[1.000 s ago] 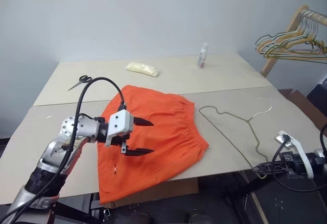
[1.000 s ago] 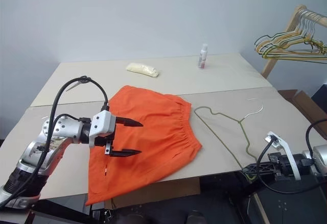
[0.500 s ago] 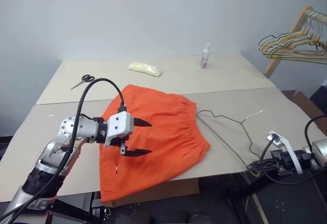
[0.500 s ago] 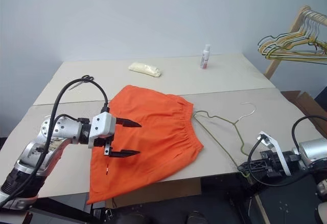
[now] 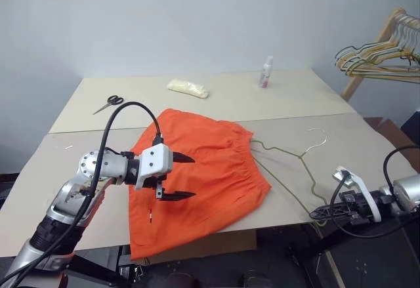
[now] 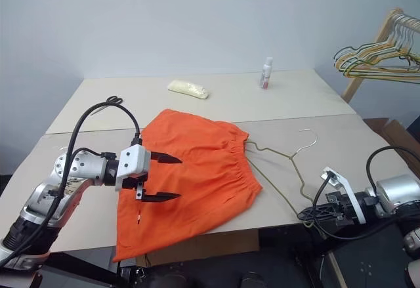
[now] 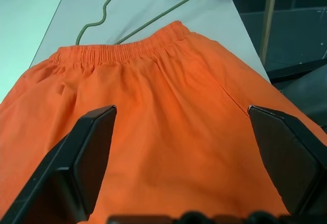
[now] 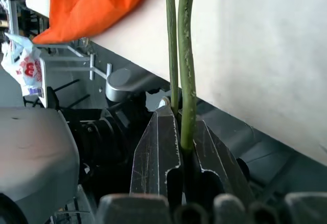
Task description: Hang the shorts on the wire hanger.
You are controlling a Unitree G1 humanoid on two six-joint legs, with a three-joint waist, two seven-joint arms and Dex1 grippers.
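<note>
The orange shorts [image 5: 213, 160] lie flat on the table [image 5: 72, 163], their lower edge hanging over its front edge. My left gripper [image 5: 195, 177] hovers open just above the shorts' left part, its fingers [image 7: 92, 152] spread wide over the fabric [image 7: 168, 122] and holding nothing. The thin grey-green wire hanger [image 5: 301, 156] lies on the table to the right of the waistband, its near corner past the front edge. My right gripper [image 5: 323, 214] is shut on that corner, and the right wrist view shows the wire [image 8: 187, 55] pinched between the closed fingers [image 8: 158, 152].
On the far table lie scissors [image 5: 107, 103], a pale yellow packet [image 5: 188, 88] and a small bottle [image 5: 266, 73]. A wooden rack with several coloured hangers [image 5: 380, 55] stands at the far right. Table legs and a plastic bag [image 8: 23, 66] lie below the front edge.
My right gripper has moved left along the table's front edge, dragging the wire hanger closer to the shorts' waistband. The left gripper has stayed open over the shorts.
</note>
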